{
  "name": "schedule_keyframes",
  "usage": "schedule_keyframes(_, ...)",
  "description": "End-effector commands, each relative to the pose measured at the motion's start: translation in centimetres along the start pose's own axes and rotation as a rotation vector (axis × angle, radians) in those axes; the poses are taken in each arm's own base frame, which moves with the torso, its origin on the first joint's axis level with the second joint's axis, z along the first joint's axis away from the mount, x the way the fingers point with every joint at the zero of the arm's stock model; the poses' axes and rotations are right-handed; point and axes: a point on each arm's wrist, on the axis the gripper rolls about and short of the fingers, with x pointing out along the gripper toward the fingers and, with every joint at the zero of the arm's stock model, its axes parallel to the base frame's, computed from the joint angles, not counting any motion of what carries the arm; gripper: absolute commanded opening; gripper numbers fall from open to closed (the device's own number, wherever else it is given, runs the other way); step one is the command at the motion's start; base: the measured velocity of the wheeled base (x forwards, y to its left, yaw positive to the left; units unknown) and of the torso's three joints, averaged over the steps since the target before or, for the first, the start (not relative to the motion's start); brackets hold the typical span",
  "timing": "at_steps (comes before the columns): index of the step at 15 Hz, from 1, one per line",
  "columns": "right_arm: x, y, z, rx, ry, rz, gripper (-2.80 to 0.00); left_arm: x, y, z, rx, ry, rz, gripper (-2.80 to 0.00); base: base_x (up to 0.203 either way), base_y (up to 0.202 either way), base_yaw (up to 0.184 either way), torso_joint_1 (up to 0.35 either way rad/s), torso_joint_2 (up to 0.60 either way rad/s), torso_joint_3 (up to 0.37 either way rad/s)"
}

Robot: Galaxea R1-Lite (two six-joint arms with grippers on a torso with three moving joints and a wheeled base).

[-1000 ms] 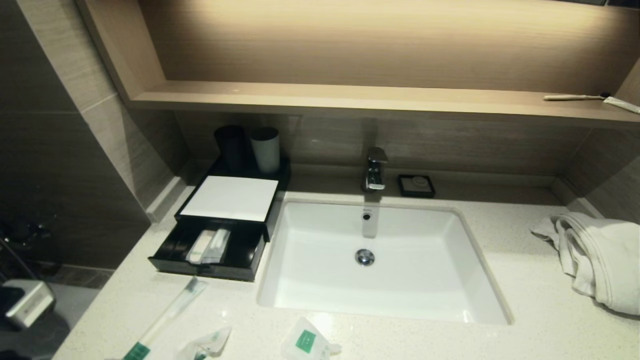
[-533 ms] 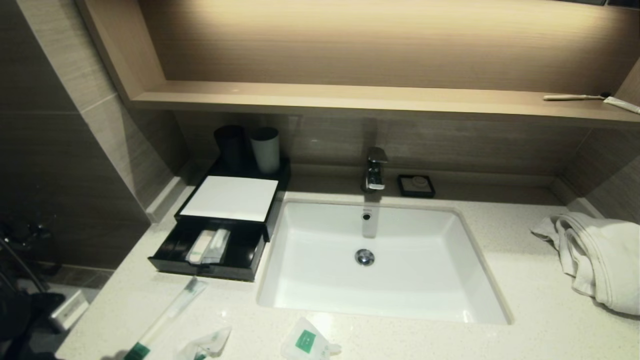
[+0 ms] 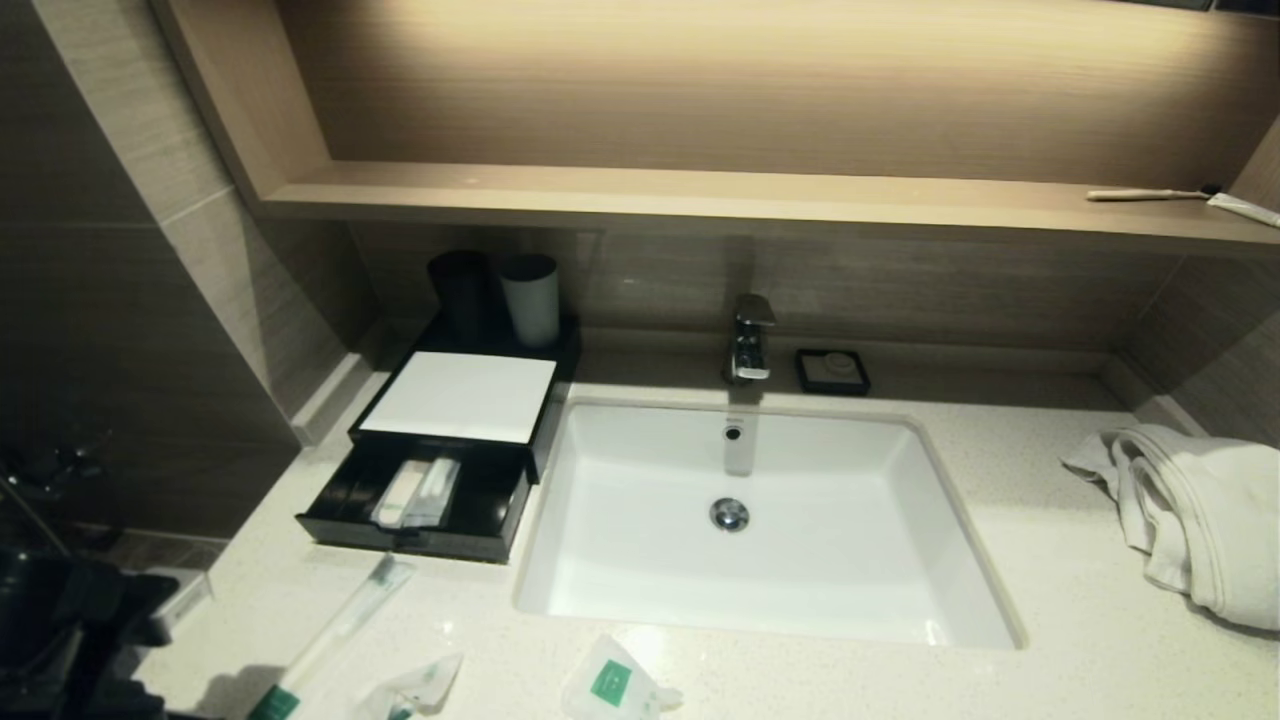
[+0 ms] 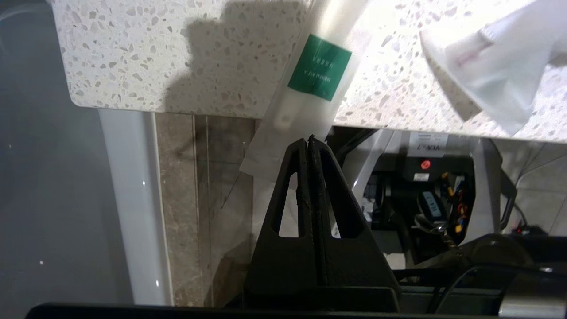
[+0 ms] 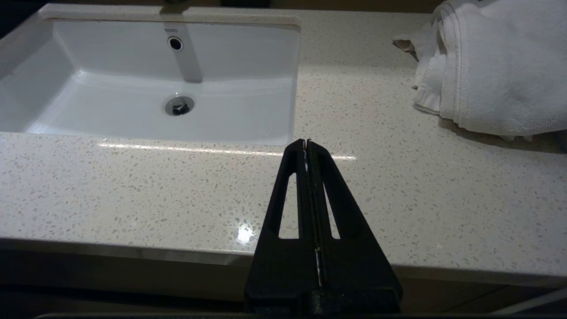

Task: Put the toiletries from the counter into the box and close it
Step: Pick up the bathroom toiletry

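A black box (image 3: 455,400) with a white top stands left of the sink, its drawer (image 3: 415,520) pulled open with two white packets (image 3: 418,492) inside. A long toothbrush packet (image 3: 335,635) with a green label lies on the counter's front left, its end overhanging the edge (image 4: 312,79). Two smaller packets (image 3: 410,690) (image 3: 612,685) lie beside it. My left gripper (image 4: 308,139) is shut and empty, just off the counter edge and above its height, its tips at the packet's overhanging end. My right gripper (image 5: 306,142) is shut and empty over the counter's front edge, right of the sink.
A white sink (image 3: 745,600) with a faucet (image 3: 750,340) fills the middle. A folded white towel (image 3: 1200,515) lies at the right. Two cups (image 3: 500,295) stand behind the box, and a soap dish (image 3: 832,370) sits by the faucet. A shelf (image 3: 700,200) runs above.
My left arm has come down at the lower left and moved toward the counter's front-left corner, casting a shadow by the toothbrush packet. The things on the counter have not moved.
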Motion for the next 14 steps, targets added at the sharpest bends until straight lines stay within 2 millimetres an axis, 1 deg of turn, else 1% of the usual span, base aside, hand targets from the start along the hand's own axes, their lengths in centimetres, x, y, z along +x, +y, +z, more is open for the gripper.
schedule_keyframes(1, 0.0, 0.0, 0.0, 0.0, 0.0, 0.0, -2.8, 0.4, 0.47, -0.46, 0.01, 0.031, -0.002, -2.8, 0.0, 0.0, 0.0, 0.0, 0.0, 0.0)
schedule_keyframes(4, 0.0, 0.0, 0.0, 0.0, 0.0, 0.0, -2.8, 0.47, 1.0, -0.78, 0.033, 0.034, -0.028, -2.8, 0.0, 0.0, 0.0, 0.0, 0.0, 0.0)
schedule_keyframes(9, 0.0, 0.0, 0.0, 0.0, 0.0, 0.0, -2.8, 0.93, 1.14, -0.39, 0.072, 0.044, -0.05, -2.8, 0.0, 0.0, 0.0, 0.0, 0.0, 0.0)
schedule_keyframes(10, 0.0, 0.0, 0.0, 0.0, 0.0, 0.0, -2.8, 0.89, 1.15, -0.3, 0.08, 0.031, -0.049, 0.0, 0.0, 0.0, 0.0, 0.0, 0.0, 0.0)
schedule_keyframes(14, 0.0, 0.0, 0.0, 0.0, 0.0, 0.0, -2.8, 1.2, 1.15, -0.37, 0.111, 0.05, -0.054, 0.0, 0.0, 0.0, 0.0, 0.0, 0.0, 0.0)
